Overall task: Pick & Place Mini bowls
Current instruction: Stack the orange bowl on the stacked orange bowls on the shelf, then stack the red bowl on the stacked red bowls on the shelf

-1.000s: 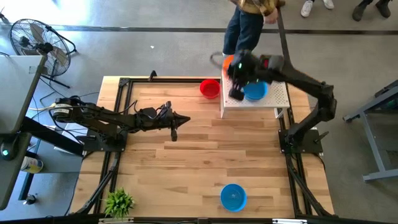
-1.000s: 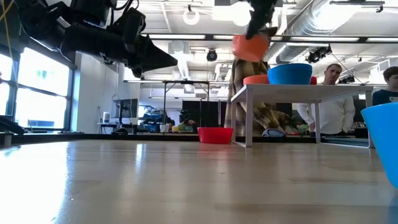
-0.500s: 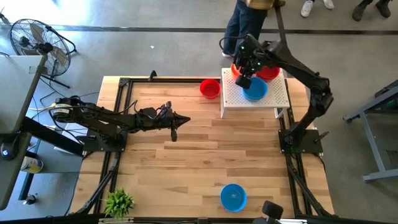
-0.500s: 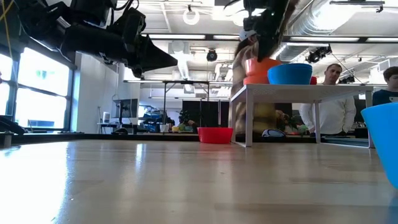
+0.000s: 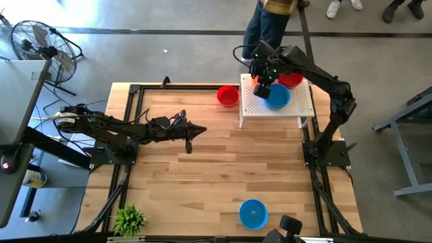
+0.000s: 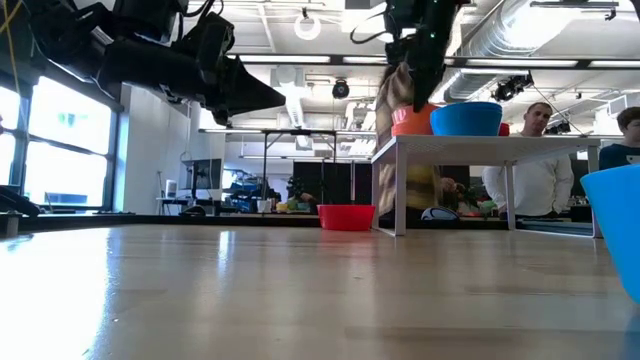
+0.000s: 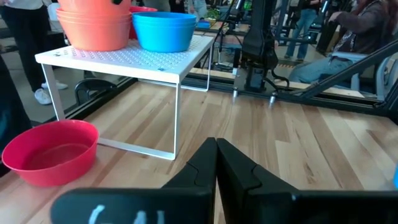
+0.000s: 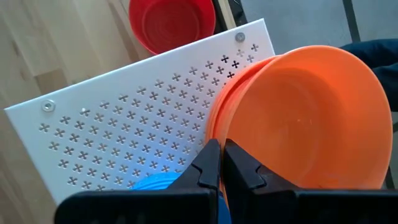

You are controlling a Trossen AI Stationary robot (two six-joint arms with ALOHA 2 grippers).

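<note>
A white perforated stand (image 5: 298, 108) stands at the table's far right. It carries an orange mini bowl (image 8: 311, 118) nested on a second orange bowl (image 7: 93, 34), a blue bowl (image 5: 277, 98) and a red bowl (image 5: 292, 79). My right gripper (image 8: 219, 163) reaches down over the stand's far left corner, shut on the top orange bowl. On the table beside the stand lies another red bowl (image 5: 228, 96). A blue bowl (image 5: 253, 213) sits near the front edge. My left gripper (image 5: 190, 143) hovers shut and level over the table's middle left, holding nothing. My right gripper pinches the top orange bowl's rim (image 8: 216, 138) between its two fingers, the thin wall running between them. The fingers come from above, slanting steeply down. The bowl sits mouth up in the orange bowl below it on the stand.
A person (image 5: 267, 27) stands just beyond the table's far edge behind the stand, and other people (image 6: 540, 150) show farther off. A small green plant (image 5: 128, 219) sits at the near left corner. Bare wood lies between the two arms.
My right gripper has gone down and toward the stand with the orange bowl, tipping to point more steeply down. The bowl, held high and tilted a second ago, now sits level in the orange bowl on the stand.
</note>
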